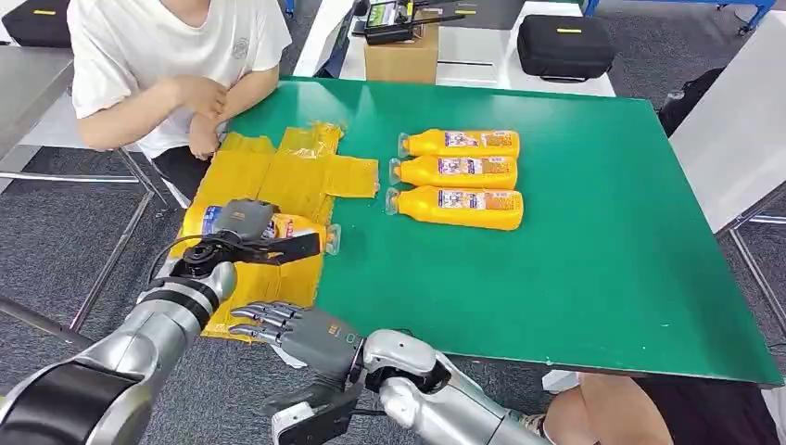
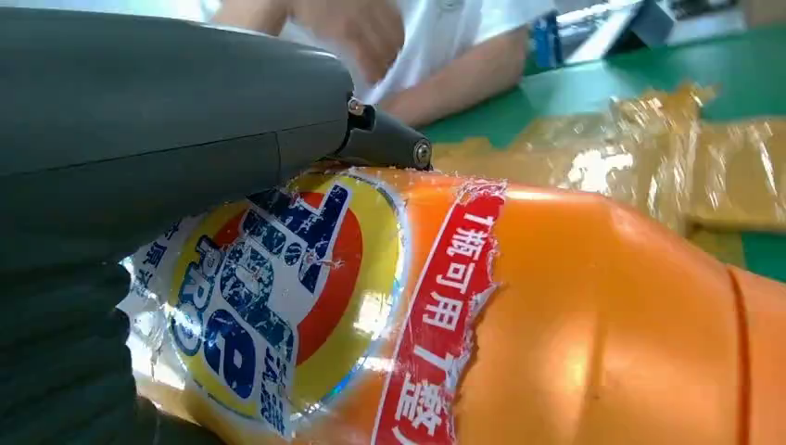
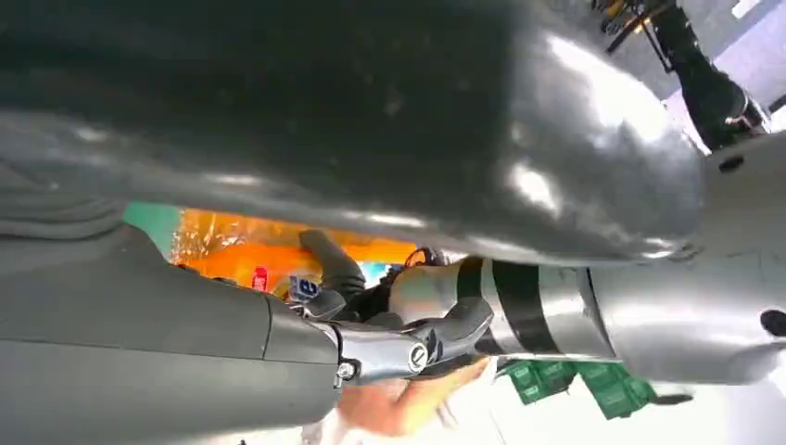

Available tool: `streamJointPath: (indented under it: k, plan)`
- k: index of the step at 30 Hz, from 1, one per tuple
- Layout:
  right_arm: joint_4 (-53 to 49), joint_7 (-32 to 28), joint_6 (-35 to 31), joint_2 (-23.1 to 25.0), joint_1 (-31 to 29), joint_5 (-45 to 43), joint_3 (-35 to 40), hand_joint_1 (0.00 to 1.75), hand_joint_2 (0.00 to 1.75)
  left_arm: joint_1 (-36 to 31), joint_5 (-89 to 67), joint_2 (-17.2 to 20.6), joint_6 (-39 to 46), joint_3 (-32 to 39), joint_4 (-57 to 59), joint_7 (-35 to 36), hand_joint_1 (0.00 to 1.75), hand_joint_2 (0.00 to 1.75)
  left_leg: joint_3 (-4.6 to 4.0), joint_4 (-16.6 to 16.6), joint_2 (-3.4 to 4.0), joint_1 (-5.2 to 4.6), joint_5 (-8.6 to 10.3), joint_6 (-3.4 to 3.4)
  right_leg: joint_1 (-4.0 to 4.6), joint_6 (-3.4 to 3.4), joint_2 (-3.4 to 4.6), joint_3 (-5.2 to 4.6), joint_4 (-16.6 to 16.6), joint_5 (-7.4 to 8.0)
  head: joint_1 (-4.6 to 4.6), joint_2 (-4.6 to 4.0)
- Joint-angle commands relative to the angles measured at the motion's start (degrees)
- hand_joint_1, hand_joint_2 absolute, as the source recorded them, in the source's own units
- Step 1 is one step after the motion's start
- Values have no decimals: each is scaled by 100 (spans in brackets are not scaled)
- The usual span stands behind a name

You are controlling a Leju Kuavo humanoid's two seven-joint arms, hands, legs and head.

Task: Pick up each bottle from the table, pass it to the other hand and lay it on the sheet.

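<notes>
Nearby, a seated person (image 1: 176,74) leans on the green worktop (image 1: 593,260) by the yellow sheet (image 1: 278,176). Left robot hand (image 1: 243,236) grips orange detergent bottle (image 1: 301,230) w/ torn label over sheet; right robot hand (image 1: 287,332) spread, empty. 3 bottles (image 1: 459,178) lie mid-worktop.

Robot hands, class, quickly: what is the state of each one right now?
Left robot hand: holding an orange bottle over the yellow sheet.
Right robot hand: open, holding nothing.

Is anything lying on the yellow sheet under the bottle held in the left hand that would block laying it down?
Nothing visible: the left hand holds the bottle over bare sheet.
</notes>
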Motion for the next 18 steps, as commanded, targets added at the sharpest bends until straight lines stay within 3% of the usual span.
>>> streamJointPath:
  k: [1, 9, 11, 13, 14, 15, 16, 18]
  plan:
    - [-96, -1, 45, -275, -123, -18, 267, 0, 0, -450, -93, 61, -110, -489, 531, 27, 154, 175, 6, 3, 0, 5, -3, -3, 5, -6, -6, 9, 0, -3, 0, 0]
    - [-147, -14, 40, -282, -104, -33, 234, 0, 0, -489, -226, 50, -220, -603, 586, 25, 154, 175, 12, 4, 1, 5, -8, -4, 7, -7, -5, 15, 2, -8, -2, 0]
    - [-223, -19, 47, -301, -82, -33, 170, 0, 0, -537, -381, -18, -394, -716, 661, 39, 143, 175, 15, 6, -2, 8, -9, -4, 9, -9, -9, 20, 2, -10, 0, 0]
    - [-299, -33, 48, -312, -49, -41, 76, 0, 0, -582, -339, -153, -643, -661, 760, -8, 112, 175, 5, 2, -3, 4, -3, -3, 5, -5, -8, 8, 0, -4, 0, 0]
    - [-307, -38, 56, -306, -37, -41, 44, 0, 0, -597, -295, -194, -735, -613, 788, -26, 37, 175, 11, 5, -10, 6, -6, -3, 7, -7, -16, 18, 2, -10, 0, 0]
    - [-296, -55, 66, -294, -31, -43, 2, 0, 0, -652, -226, -265, -943, -571, 872, -64, 14, 175, 8, 4, -8, 5, -4, -3, 6, -6, -14, 13, 1, -7, 0, 0]
    - [-280, -63, 69, -283, -31, -52, -18, 0, 0, -701, -103, -310, -1160, -462, 954, -81, 3, 175, 6, 2, -9, 5, -2, -3, 6, -5, -14, 11, 0, -5, 0, 0]
    - [-150, -116, 93, -209, -16, -111, -102, 0, 0, -747, 396, -412, -1788, -19, 1076, -191, 0, 175, 9, 4, -9, 5, -4, -3, 6, -7, -15, 15, 1, -8, 0, -2]
